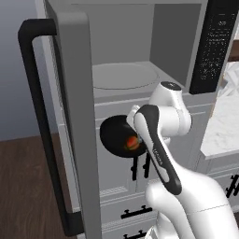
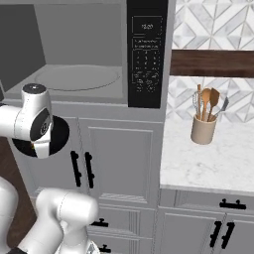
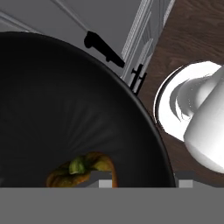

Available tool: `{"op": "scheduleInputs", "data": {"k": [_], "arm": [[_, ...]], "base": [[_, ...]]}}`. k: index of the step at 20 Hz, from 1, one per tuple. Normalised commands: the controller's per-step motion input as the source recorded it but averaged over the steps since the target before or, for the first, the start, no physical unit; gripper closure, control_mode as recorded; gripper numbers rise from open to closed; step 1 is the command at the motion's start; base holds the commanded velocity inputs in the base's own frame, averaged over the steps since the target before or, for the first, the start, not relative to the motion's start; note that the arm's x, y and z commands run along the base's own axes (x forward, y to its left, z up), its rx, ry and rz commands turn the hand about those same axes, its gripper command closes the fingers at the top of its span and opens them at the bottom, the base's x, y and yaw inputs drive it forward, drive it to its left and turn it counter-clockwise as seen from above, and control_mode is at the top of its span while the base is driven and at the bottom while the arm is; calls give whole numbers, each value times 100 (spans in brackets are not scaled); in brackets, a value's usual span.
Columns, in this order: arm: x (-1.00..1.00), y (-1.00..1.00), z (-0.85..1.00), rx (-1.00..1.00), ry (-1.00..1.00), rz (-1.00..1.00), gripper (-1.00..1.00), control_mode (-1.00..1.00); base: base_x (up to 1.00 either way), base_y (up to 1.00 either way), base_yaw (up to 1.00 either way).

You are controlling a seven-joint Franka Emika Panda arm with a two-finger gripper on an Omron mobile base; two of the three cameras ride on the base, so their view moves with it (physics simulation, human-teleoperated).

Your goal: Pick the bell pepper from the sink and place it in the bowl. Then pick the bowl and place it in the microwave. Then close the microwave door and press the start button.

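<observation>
In the hand view, the bowl (image 3: 65, 109) is seen from very close, its glossy black inside spreading over the left and centre of the frame. The bell pepper (image 3: 81, 173) lies inside it at the lower centre, with its green stem turned upward. The gripper's fingers show as a grey band at the bottom edge, and the bowl's rim is pinched between them.

In the left base view, the arm (image 1: 163, 154) is seen in the centre, and the bowl (image 1: 116, 135) is held up in the air beside its wrist, in front of the white cabinet doors (image 1: 116, 177) below the microwave (image 1: 126, 56). The pepper (image 1: 132, 144) shows as an orange spot at the bowl's right edge. The microwave door (image 1: 74, 116) stands open at the left of the frame, with its black handle (image 1: 39, 126) turned outward.

In the right base view, the bowl (image 2: 62, 136) is partly covered by the wrist at the left. Higher up, the turntable (image 2: 77, 77) lies bare in the cavity, and the black control panel (image 2: 147, 52) is seen to its right. At the far right, a jar of utensils (image 2: 204, 124) stands on the marble counter (image 2: 208, 163).
</observation>
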Motion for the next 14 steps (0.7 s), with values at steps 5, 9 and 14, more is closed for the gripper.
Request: {"op": "scheduleInputs", "data": {"k": [5, 9, 14], "arm": [[0, 0, 0, 0, 0, 0, 100, 100], [0, 0, 0, 0, 0, 0, 100, 100], [0, 0, 0, 0, 0, 0, 100, 100]], "base": [[5, 0, 0], [14, 0, 0], [27, 0, 0]]}}
